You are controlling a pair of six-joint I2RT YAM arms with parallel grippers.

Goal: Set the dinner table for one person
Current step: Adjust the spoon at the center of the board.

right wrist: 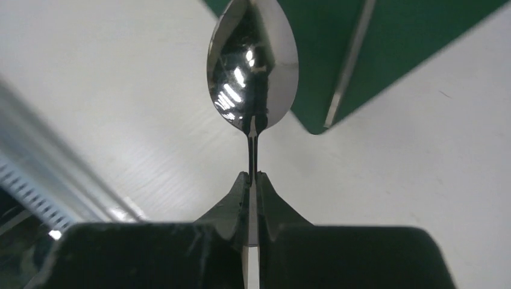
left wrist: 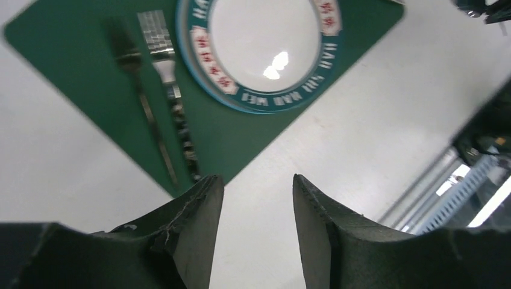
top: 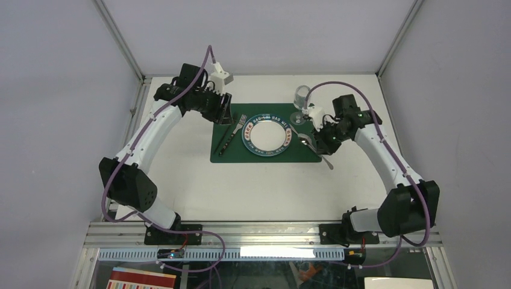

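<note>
The white dinner table (top: 181, 180) carries a dark green placemat (top: 271, 158). On the placemat lies a white plate with a teal lettered rim (top: 266, 135), and two forks (top: 232, 132) lie to its left. My right gripper (top: 318, 143) is shut on a spoon's handle; the spoon's shiny bowl (right wrist: 253, 66) hangs over the placemat's corner (right wrist: 313, 114). A knife (right wrist: 348, 66) lies on the mat beside it. My left gripper (top: 226, 114) is open and empty, held above the table near the forks (left wrist: 175, 102) and the plate (left wrist: 265, 54).
A clear stemmed glass (top: 300, 102) stands at the placemat's far right corner, close to my right wrist. Silver aluminium framing (top: 265, 232) runs along the near edge, and grey walls enclose the table on three sides.
</note>
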